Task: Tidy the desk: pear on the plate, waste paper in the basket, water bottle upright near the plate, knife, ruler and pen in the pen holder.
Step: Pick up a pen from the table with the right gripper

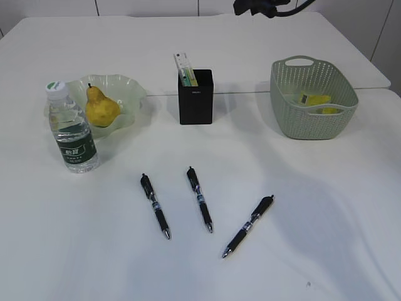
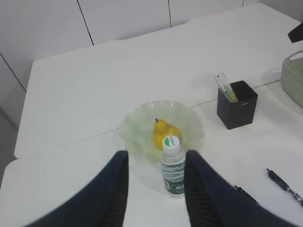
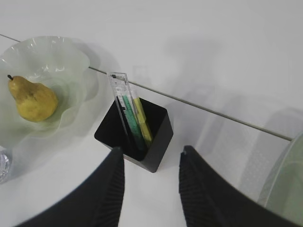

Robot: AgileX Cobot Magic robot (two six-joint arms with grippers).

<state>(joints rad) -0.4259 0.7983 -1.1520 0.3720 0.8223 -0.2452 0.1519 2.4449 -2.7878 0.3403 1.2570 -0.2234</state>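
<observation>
The yellow pear (image 1: 102, 108) lies on the pale green plate (image 1: 128, 93). The water bottle (image 1: 72, 128) stands upright just in front of the plate's left side. The black pen holder (image 1: 195, 97) holds a clear ruler (image 1: 183, 66) and a green and yellow item (image 3: 137, 119). Three black pens lie on the table: left (image 1: 155, 205), middle (image 1: 200, 198), right (image 1: 249, 226). Yellow paper (image 1: 316, 100) lies in the basket (image 1: 312, 119). My left gripper (image 2: 156, 153) is open, high above the bottle (image 2: 173, 165). My right gripper (image 3: 152, 150) is open, high up between the pen holder (image 3: 158, 130) and the basket.
A seam between two tabletops (image 1: 250, 92) runs behind the holder. A dark part of an arm (image 1: 263, 7) shows at the top of the exterior view. The basket's rim (image 3: 289, 177) is at the right edge of the right wrist view.
</observation>
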